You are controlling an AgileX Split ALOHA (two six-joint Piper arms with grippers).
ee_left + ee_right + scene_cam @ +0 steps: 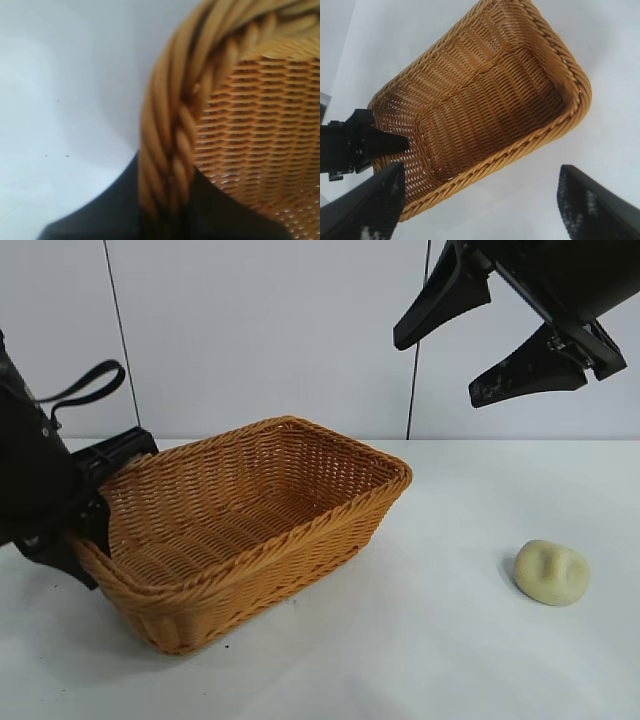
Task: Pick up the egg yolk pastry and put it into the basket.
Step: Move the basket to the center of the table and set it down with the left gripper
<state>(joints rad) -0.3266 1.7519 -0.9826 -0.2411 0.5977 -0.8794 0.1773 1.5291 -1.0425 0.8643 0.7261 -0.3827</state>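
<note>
Woven basket (250, 525) held at one end; egg yolk pastry (552, 571) loose on the white table (440, 640).

Left gripper (85, 515): jaws closed on the basket's braided rim, one finger (382, 142) inside the wall, one outside; that end tilts up. Right gripper (480, 335): raised high, jaws spread wide, holding nothing. Pastry: on the table well below the right jaws and apart from the basket, bare tabletop between them. Basket interior holds nothing.
</note>
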